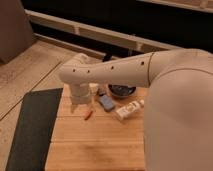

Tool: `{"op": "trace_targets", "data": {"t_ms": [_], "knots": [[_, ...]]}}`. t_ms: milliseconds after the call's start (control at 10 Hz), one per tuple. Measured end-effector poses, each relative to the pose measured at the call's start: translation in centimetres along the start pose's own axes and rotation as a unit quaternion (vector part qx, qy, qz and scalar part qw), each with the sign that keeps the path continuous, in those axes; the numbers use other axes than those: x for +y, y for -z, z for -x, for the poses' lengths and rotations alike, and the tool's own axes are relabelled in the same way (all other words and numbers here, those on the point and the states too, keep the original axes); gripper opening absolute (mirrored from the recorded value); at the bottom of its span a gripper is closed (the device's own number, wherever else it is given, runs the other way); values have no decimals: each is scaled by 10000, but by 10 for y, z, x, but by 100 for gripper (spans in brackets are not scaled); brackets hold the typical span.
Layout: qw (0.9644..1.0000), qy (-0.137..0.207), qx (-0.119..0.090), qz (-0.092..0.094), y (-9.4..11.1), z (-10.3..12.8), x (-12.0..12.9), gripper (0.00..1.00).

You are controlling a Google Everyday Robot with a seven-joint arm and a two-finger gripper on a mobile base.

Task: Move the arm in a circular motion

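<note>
Black matting [31, 131] is seen at the far left, laid on the pale floor [30, 70] alongside the left edge of the wooden table [95, 147], whose planks run from left to right. Above the table's far left part the arm [120, 72] is ended by a rounded joint, from which a short thick segment is turned straight down toward the boards. The tool [80, 105] is found at the lower end of that segment, close above the table near its far left corner; it is partly open. Just right of the tool a small orange-red item [88, 115] is laid on the wood at a tilt. Further right a blue oblong thing [106, 102] is placed, and behind it a dark round bowl [122, 91], partly covered by the arm, is set near the table's far edge. A white tube-like pack [129, 109] is laid slantwise in front of the bowl, near the blue oblong thing. From the joint the arm's cream-white tubular segment, dotted with small dark holes, is carried rightward and slightly upward above these items, and at the right it is joined to a far bulkier rounded segment by which the table's right side is covered. Behind everything a dark wall [125, 20] crossed by a pale rail [100, 35] is seen.
</note>
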Motion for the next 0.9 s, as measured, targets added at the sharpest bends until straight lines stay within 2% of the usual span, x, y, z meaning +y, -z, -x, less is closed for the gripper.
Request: {"op": "trace_targets", "data": {"t_ms": [200, 400, 500, 700, 800, 900], "knots": [[10000, -53, -22, 13, 1, 4, -1, 65], [9990, -414, -97, -119, 3, 24, -27, 65], [9948, -958, -192, -286, 11, 50, -65, 65], [9820, -1796, -347, -478, 27, 87, -131, 65], [9760, -2054, -485, -539, 35, 106, -162, 65], [9748, -2065, -611, -577, 40, 120, -175, 65]]}}
